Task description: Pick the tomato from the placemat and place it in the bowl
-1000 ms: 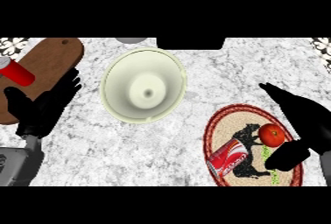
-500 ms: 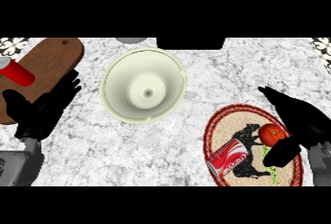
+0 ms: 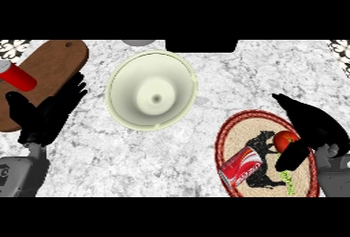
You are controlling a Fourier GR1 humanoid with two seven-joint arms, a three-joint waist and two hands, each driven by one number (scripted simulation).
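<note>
Head view: right hand [image 3: 311, 132] curled round tomato [image 3: 284, 138]

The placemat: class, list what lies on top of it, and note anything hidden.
On the placemat lie a tomato and a tipped red can. The right hand curls round the tomato, covering part of it and the mat's right side.

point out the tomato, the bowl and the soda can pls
small red tomato [image 3: 284, 137], head view: its exposed top-left side, beside the right hand.
pale cream round bowl [image 3: 130, 104], head view: inner wall, left of the centre.
red soda can [image 3: 240, 165], head view: middle of its side, lying on the placemat.
</note>
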